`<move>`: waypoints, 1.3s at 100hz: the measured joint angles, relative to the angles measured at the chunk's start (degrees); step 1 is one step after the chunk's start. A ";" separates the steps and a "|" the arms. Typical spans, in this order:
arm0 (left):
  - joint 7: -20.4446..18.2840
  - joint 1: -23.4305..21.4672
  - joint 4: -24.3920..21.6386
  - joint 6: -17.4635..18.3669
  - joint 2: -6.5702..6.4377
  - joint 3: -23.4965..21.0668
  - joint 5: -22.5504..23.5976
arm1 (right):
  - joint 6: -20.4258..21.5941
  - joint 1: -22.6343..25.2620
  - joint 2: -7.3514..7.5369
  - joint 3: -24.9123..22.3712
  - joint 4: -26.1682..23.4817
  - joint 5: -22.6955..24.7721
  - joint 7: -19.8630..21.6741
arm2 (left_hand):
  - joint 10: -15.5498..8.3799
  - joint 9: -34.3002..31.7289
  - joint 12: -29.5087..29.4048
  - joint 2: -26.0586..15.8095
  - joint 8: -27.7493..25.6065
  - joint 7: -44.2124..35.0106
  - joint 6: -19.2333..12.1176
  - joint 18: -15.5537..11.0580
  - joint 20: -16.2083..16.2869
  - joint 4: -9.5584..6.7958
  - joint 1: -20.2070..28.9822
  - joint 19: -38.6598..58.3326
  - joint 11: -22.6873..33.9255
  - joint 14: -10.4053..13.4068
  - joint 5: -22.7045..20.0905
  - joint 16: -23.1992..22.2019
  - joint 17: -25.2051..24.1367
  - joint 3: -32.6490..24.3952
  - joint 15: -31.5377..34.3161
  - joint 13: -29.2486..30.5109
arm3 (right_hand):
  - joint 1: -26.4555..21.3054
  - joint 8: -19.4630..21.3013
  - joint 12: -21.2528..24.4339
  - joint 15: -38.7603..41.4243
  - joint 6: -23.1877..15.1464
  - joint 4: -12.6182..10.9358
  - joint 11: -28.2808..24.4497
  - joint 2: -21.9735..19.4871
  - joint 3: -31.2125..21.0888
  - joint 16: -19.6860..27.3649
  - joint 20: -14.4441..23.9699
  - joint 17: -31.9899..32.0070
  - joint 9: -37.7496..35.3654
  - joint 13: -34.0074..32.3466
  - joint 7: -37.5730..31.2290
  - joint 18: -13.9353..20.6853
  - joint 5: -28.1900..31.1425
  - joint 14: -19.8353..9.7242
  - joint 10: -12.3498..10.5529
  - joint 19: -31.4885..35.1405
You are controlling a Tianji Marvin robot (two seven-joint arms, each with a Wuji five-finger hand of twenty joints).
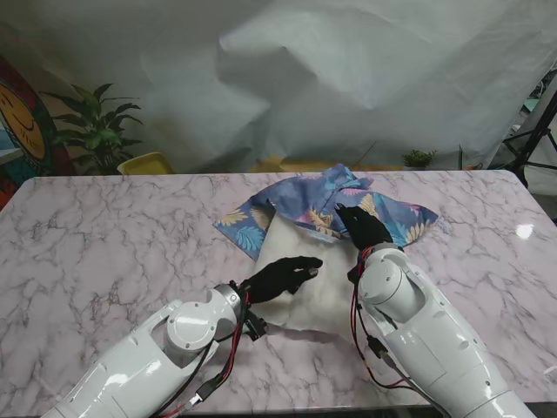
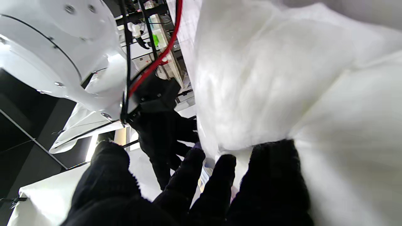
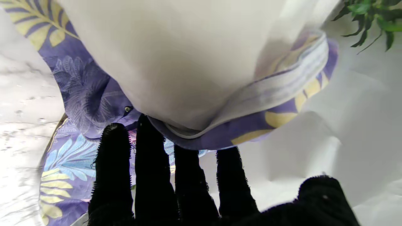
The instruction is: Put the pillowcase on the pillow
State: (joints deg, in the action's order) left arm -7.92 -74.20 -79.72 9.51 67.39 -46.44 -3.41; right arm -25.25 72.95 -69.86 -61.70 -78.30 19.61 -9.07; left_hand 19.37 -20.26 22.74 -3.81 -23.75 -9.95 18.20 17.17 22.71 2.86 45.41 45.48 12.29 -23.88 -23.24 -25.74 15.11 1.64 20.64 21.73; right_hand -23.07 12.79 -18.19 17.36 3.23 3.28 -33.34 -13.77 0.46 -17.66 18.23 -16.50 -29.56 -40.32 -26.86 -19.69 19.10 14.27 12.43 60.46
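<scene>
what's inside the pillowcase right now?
The far end of the white pillow sits inside the floral pillowcase; the near part lies bare on the table. The right hand is at the opening. How deep the pillow reaches is covered by the fabric.

A marble table (image 1: 104, 235) carries 1 white pillow (image 1: 305, 287) and 1 floral pillowcase (image 1: 300, 202).

pillow (image 1: 300, 283) far end: hidden inside pillowcase (image 1: 383, 209) | near corner behind right arm (partly)
</scene>
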 measured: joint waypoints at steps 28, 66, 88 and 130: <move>-2.07 -0.75 0.66 3.17 0.85 0.33 -11.65 | 7.70 -5.23 0.77 1.00 6.90 1.72 1.58 | 1.70 -1.32 0.41 0.00 -0.12 1.29 1.82 2.00 0.00 0.00 4.17 0.69 1.99 -1.58 -2.37 0.22 1.33 -0.03 1.19 0.48 | 0.00 -0.01 0.01 -0.01 -1.00 0.00 0.00 0.01 0.00 0.57 -0.01 0.88 0.00 0.87 -1.15 1.18 0.00 -2.21 -3.91 -0.05; -6.71 1.20 6.15 9.46 3.64 2.19 -21.22 | 13.94 -12.81 -0.30 2.54 15.86 -0.97 0.97 | 2.28 -3.60 2.71 -0.77 -0.51 2.97 1.81 3.10 3.16 0.00 6.40 7.68 3.05 -1.92 -4.93 -3.26 0.66 -0.06 4.16 1.49 | -0.20 0.00 0.02 -0.01 -1.66 0.00 0.00 0.05 -0.03 0.58 -0.01 1.48 0.00 0.66 -3.47 1.98 0.02 -5.14 -5.24 -1.27; 10.11 1.08 6.00 18.09 4.62 -0.07 -8.92 | 10.39 -4.60 1.46 -3.93 1.18 8.86 1.04 | -3.21 -11.54 4.00 -0.68 -3.64 -4.49 -3.49 -1.57 10.96 -0.01 6.45 26.24 7.78 2.68 -10.64 -8.54 7.39 -0.06 11.55 9.45 | -0.20 -0.01 0.05 -0.06 -2.48 0.00 0.00 0.18 -0.04 1.20 -0.01 3.85 0.73 3.71 -4.32 2.68 0.15 -5.84 -6.12 -2.72; 18.25 8.35 12.53 9.77 3.53 -4.35 24.99 | 19.08 20.00 6.72 -11.41 -22.57 31.06 4.71 | -10.56 -1.56 1.05 -0.59 -2.38 -9.20 -8.24 -7.49 0.88 -0.60 4.73 -10.72 2.39 10.50 -1.12 -0.29 -12.98 -0.06 -5.49 -7.01 | 2.63 0.00 0.94 -4.52 -3.90 -0.17 1.53 15.04 -0.17 4.05 -1.35 11.84 13.48 17.08 0.25 6.87 -6.07 -12.71 -9.03 -11.33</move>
State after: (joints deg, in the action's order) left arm 10.33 -65.85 -67.18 19.28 70.92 -50.79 21.59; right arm -6.17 92.95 -63.14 -73.12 -100.87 50.67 -4.36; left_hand 8.81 -21.82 23.78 -4.41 -26.13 -19.15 9.96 9.68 23.60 2.26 50.14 34.76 14.68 -13.38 -24.36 -26.04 2.13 1.58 15.15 14.72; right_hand -20.44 12.79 -17.25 12.84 -0.67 3.11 -31.81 1.27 0.29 -13.61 16.88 -4.66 -16.08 -23.24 -26.61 -12.83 13.03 1.56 3.40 49.13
